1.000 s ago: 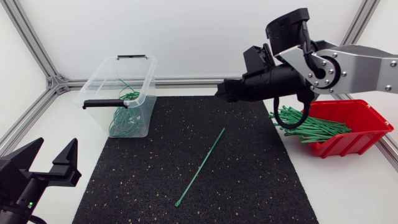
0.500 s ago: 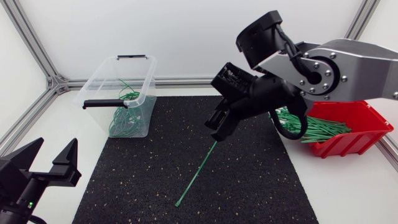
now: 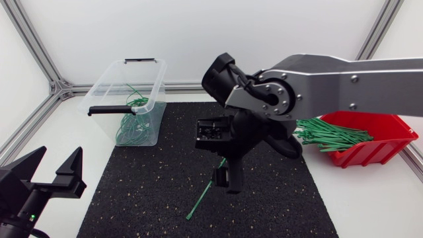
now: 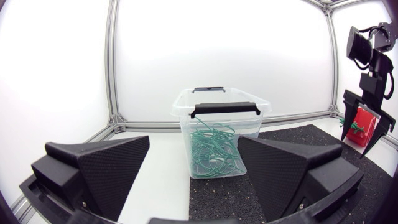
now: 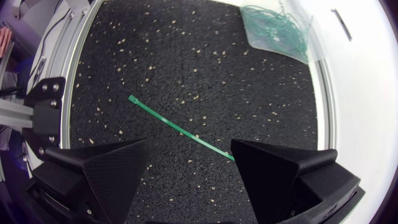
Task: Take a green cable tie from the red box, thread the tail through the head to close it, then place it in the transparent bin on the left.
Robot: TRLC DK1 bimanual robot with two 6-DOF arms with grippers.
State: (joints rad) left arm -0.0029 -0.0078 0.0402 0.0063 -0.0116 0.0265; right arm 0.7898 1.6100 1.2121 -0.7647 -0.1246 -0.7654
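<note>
1. Green cable tie (image 5: 180,129) lies flat and straight on the black mat (image 3: 145,198), not closed into a loop. It is abt in the mat's middle, well apart from both the red box and the bin.
2. Right gripper (image 3: 226,180) hangs over the tie w/ its fingers pointing down at the mat. The fingers are spread wide and pinch nothing. In the right wrist view the tie runs across the gap btw. them, and one end goes out of sight behind one finger. I cannot tell if that finger touches it.
3. In the head view the right arm (image 3: 344,73) comes in from the right side and reaches to the mat's middle. It covers the far part of the tie, so only the near end shows below the gripper.
4. Red box (image 3: 380,142) stands on the white worktop (image 3: 370,205) just beside the mat's right edge. A bundle of green ties (image 3: 330,135) is inside, and some stick out over the rim toward the mat.
5. Transparent bin (image 3: 106,84) stands at the mat's far left corner, overlapping the mat's edge, w/ black handles on its rim. Inside is a tangle of looped ties (image 3: 132,125).
6. Left gripper (image 3: 53,173) is at the near left corner of the worktop, off the mat and well apart from the tie. Its fingers are spread w/ nothing btw. them. In the left wrist view the bin stands straight ahead of them.
</note>
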